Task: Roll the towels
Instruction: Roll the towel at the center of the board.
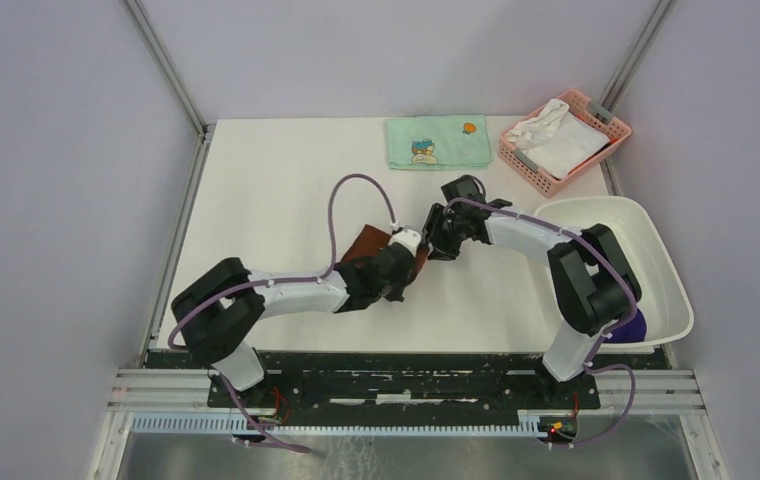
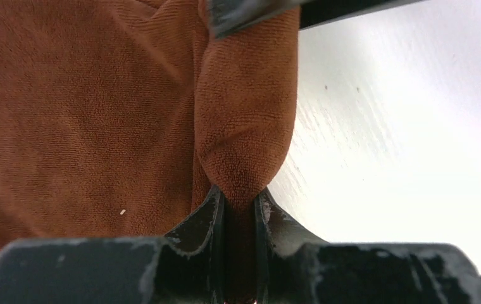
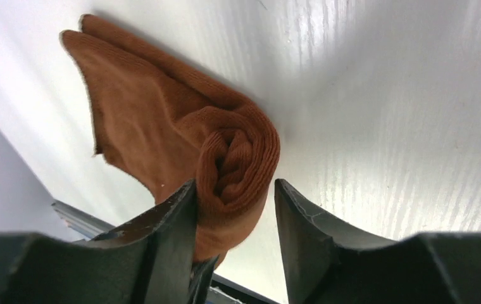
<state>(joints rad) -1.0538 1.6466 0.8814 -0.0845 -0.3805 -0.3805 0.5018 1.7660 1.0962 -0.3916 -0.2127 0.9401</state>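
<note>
Brown towel [image 3: 162, 120] half rolled: left end effector [image 2: 240, 201] pinches the roll, right end effector [image 3: 235, 187] stands spread around it (next, probably: close and turn onward).

Overhead camera faces down at the table [image 1: 276, 200]; both close wrist cameras share the brown towel [image 2: 99, 114].

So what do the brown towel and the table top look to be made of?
The brown towel looks like terry or microfibre cloth, matte, with a fine fuzzy nap and a ribbed edge. The table top seems a hard white board, perhaps laminate or paint, slightly glossy: soft glare and faint streaks.
</note>
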